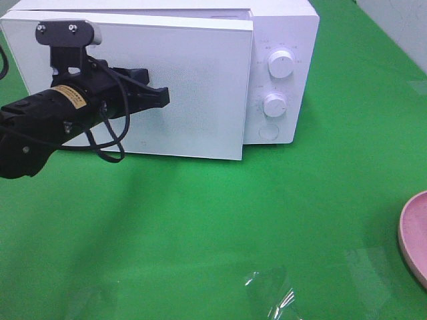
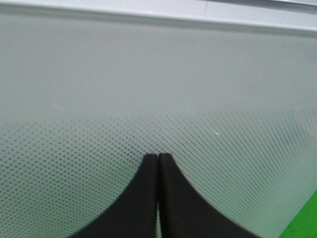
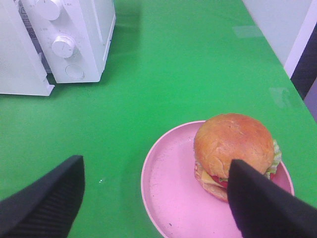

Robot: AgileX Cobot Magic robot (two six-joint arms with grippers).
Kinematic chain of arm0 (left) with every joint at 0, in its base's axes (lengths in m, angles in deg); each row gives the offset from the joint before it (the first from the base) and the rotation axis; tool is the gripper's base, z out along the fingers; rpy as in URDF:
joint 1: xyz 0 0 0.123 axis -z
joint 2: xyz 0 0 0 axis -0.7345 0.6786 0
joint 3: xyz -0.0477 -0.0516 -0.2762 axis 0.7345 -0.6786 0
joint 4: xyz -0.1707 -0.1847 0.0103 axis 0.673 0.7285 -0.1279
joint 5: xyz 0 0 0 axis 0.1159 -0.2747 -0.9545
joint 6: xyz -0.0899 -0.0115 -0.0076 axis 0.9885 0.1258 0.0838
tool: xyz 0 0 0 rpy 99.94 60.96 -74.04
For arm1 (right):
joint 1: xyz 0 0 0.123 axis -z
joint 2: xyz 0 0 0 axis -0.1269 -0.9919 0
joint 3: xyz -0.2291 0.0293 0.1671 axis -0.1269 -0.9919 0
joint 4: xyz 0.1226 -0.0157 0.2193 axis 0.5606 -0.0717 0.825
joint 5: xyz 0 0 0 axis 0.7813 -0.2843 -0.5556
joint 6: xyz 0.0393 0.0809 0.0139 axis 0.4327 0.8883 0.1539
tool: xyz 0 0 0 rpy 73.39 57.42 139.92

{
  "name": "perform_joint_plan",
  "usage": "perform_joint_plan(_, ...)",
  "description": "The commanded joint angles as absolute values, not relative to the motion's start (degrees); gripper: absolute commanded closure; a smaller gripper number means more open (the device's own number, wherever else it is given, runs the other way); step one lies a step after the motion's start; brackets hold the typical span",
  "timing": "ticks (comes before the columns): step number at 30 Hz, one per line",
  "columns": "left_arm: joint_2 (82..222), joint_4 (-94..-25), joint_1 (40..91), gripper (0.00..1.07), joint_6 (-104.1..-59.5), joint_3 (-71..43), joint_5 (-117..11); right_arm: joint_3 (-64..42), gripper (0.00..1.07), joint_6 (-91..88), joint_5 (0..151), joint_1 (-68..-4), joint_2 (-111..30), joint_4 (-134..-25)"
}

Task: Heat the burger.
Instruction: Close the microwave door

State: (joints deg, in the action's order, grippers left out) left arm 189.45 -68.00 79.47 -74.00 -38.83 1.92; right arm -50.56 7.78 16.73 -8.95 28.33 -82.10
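A: Green bench [image 1: 220, 220] all over, white microwave [image 1: 283, 40] at the far edge, door [image 1: 187, 93] swung a bit out from the body.

B: Knobs?

A: Two round white knobs [image 1: 281, 65] stacked on the control panel, plus a round button [image 1: 269, 130] under them. The right wrist view shows the same panel.

B: Left claw?

A: Left claw [image 1: 162, 98] is pressed shut, fingers [image 2: 171, 198] flat together, nothing between them. Tips sit right at the face of the door; I can't tell if they touch it. The left wrist view is just the dotted door panel and the two black fingers.

B: Right claw?

A: Right claw [image 3: 156, 193] stands wide and holds nothing. It isn't seen from the high camera. Its own wrist view shows both black fingers [image 3: 47, 198] spread above the bench and plate.

B: Burger?

A: Burger [image 3: 233, 153] sits on the pink plate [image 3: 168, 198], off toward one side of it, upright, glossy brown bun on top, yellow, red and green filling showing at the side. One right finger overlaps the burger in that view; contact can't be told. Plate lies on the bench at the right edge, well apart from the microwave. High camera catches only a sliver of the plate rim [image 1: 410, 233], burger out of frame there.

B: Anything else?

A: Black cable [image 1: 107, 143] loops under the left arm.
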Motion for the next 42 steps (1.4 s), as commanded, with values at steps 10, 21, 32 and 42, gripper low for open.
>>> perform_joint_plan(10, 195.41, -67.20, 79.98, 1.07, -74.63, -28.00, -0.77, -50.67, 0.31, 7.66, 17.13, -8.78, 29.82, -82.10)
perform_joint_plan(21, 198.10, -63.13, 79.98, 1.07, -77.43, -22.72, -3.47, -50.67, 0.31, 7.66, 17.13, -8.78, 29.82, -82.10)
perform_joint_plan(32, 192.71, -62.50, 83.76, 1.03, -77.32, -22.95, -24.89, -50.67, 0.31, 7.66, 17.13, -8.78, 29.82, -82.10)
perform_joint_plan(42, 184.52, -61.01, 87.37, 0.11, -76.92, -26.05, -46.09, -50.67, 0.31, 7.66, 17.13, -8.89, 29.82, -82.10)
